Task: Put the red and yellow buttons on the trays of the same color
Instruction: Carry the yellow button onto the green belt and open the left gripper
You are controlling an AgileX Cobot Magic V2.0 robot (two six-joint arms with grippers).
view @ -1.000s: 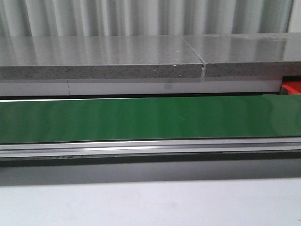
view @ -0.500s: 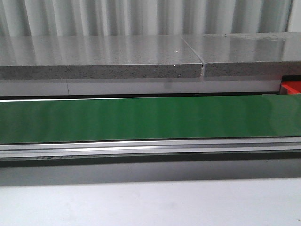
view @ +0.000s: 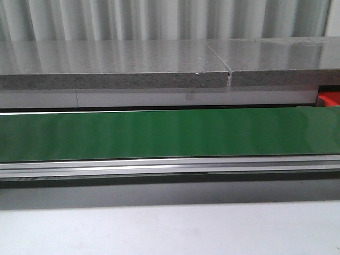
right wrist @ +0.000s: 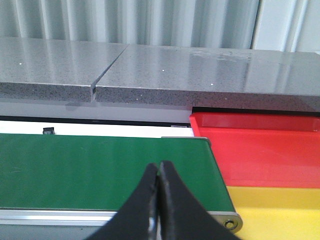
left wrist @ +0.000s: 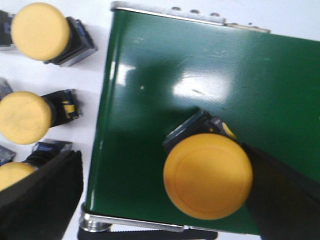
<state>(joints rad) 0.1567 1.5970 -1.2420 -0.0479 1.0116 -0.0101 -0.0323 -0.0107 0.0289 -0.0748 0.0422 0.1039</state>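
Left wrist view shows you a yellow button [left wrist: 207,176] sitting on the green belt [left wrist: 165,65], between the wide-apart fingers of the left gripper [left wrist: 160,200]. One finger [left wrist: 280,195] is touching the button. Three more yellow buttons [left wrist: 40,31] lie on the white table [left wrist: 95,75] beside the belt. Your right gripper [right wrist: 159,200] has its fingers pressed together, holding nothing, above the belt near the red tray [right wrist: 260,145] and the yellow tray [right wrist: 275,210].

A green conveyor belt [view: 159,135] crosses the middle of the front frame — a metal rail [view: 159,166] just below it, a grey speckled stone ledge [view: 111,66] above, corrugated wall [view: 159,18] along the top.
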